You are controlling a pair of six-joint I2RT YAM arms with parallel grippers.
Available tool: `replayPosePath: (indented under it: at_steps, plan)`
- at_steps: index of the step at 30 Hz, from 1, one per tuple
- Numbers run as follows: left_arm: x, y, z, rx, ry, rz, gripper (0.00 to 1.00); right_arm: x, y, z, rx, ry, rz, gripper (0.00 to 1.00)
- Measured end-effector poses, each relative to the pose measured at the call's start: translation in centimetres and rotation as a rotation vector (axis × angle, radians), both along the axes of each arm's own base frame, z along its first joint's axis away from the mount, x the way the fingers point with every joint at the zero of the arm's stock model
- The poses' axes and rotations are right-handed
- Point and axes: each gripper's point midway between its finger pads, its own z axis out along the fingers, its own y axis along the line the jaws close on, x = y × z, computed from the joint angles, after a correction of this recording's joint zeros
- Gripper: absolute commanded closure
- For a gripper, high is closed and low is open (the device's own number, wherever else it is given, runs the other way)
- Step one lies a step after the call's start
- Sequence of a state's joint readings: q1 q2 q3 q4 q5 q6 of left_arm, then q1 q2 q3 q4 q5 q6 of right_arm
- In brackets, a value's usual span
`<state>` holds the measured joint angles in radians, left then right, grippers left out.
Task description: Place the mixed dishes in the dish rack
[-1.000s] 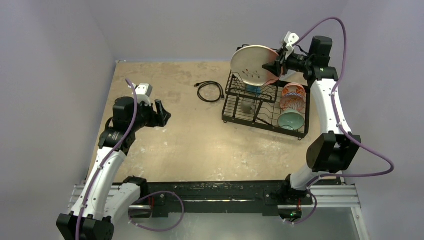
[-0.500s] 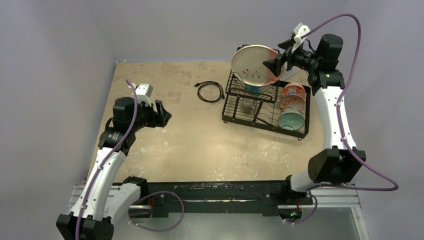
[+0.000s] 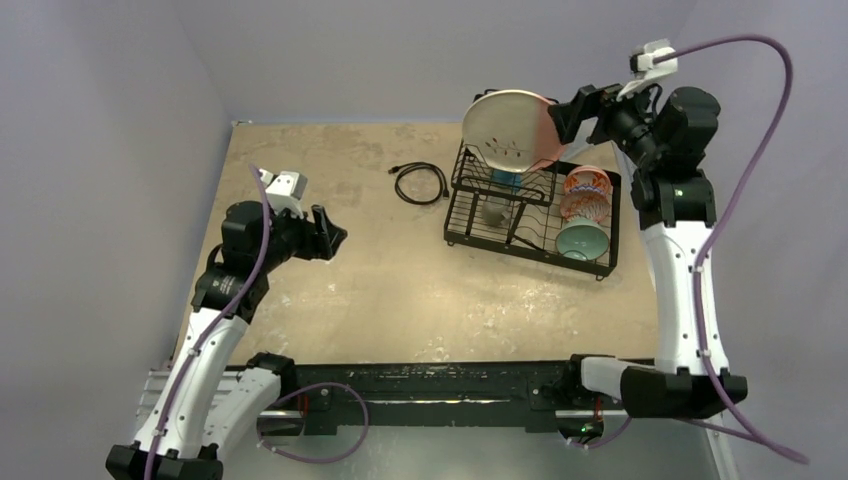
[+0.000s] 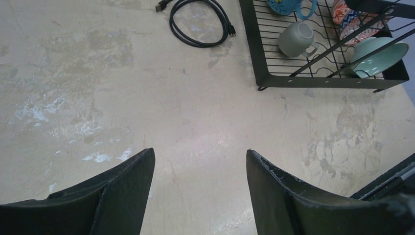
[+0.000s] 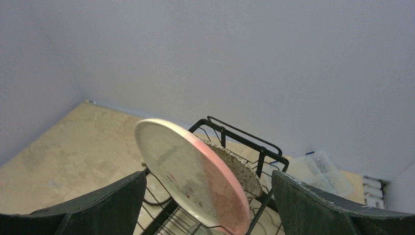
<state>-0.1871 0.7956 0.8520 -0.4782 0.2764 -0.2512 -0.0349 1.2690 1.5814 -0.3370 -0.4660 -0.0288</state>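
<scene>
The black wire dish rack (image 3: 530,232) stands at the far right of the table. A large cream-and-pink plate (image 3: 508,128) leans on edge in its upper slots, with a grey speckled dish (image 5: 241,169) right behind it. In the lower tier sit a teal bowl (image 3: 583,240), red-orange patterned bowls (image 3: 585,194), a grey mug (image 3: 493,212) and a blue cup (image 3: 508,180). My right gripper (image 3: 572,112) hovers open just right of the plate's rim, touching nothing. My left gripper (image 3: 328,232) is open and empty above bare table at the left; its wrist view shows the rack (image 4: 264,78) far ahead.
A black coiled cable (image 3: 420,183) lies on the table left of the rack. Grey walls close in the table at the back and on both sides. A clear plastic bag (image 5: 320,171) lies behind the rack.
My right gripper opened, let go of the plate and drew back up and to the right. The plate stays leaning in the rack. The left arm barely shifted.
</scene>
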Motion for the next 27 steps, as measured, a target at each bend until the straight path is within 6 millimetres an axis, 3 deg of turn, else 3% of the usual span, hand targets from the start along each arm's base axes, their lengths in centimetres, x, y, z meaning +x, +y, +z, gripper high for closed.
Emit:
replayPosePath:
  at_steps: [4,9,14,19,23,27]
  plan:
    - [-0.7,-0.3,1.1,-0.03,-0.027,-0.008,0.33,-3.9,-0.3,2.1,0.185,0.015,-0.083,0.01]
    - [-2.3,-0.4,3.5,-0.087,-0.062,-0.004,0.3,-9.4,1.1,2.5,0.321,0.048,-0.039,0.01]
    - [-5.2,0.0,10.4,-0.156,-0.217,0.0,0.26,-13.6,1.1,0.8,0.388,0.088,-0.063,0.01]
    - [-10.0,1.2,17.3,-0.221,-0.416,0.018,0.22,-17.4,-0.5,0.5,0.401,0.06,-0.168,0.01]
    - [-13.0,2.4,20.2,-0.26,-0.521,0.053,0.2,-20.8,-2.0,0.9,0.417,-0.006,-0.257,0.01]
    - [-15.0,3.4,22.2,-0.288,-0.584,0.088,0.19,-22.7,-2.9,0.7,0.436,-0.029,-0.308,0.01]
